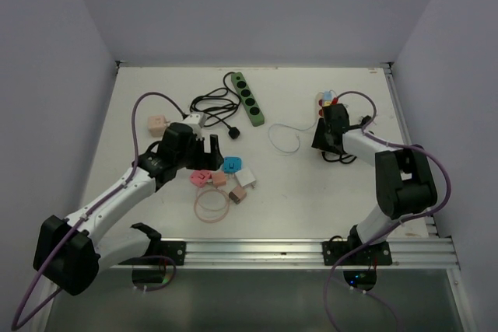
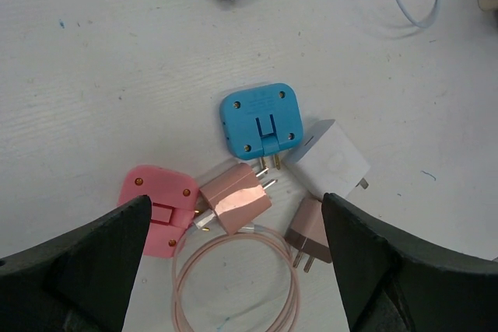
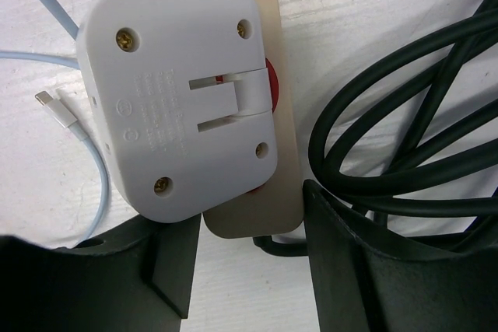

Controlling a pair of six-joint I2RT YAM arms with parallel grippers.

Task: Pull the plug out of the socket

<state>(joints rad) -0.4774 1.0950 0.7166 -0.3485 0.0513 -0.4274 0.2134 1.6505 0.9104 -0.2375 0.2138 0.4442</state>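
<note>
Over on the left side of the top view, the left gripper hangs with its fingers spread wide and nothing between them. Its own camera looks straight down on a scatter of loose pieces on the table: a pink adapter at lower left, a blue adapter in the middle, a white charger just right of it, and a coiled pink cable along the bottom edge. None of that looks like the job. Moving to the upper centre of the top view, a green power strip lies with nothing plugged into it. Now the right side, where the action is: the right gripper sits low over the beige power strip, one finger on each side of its near end. They stand against its edges and pinch it. The white plug fills the upper left of the right wrist view, lying flat across the strip and covering a socket. Its pins are hidden, though it looks seated rather than lifted. A black cord loops at the right of that view. So, by my reading, the approach is made and the pull itself is not yet done: nothing has hold of the plug, and separating it from the strip is all left to do.
</note>
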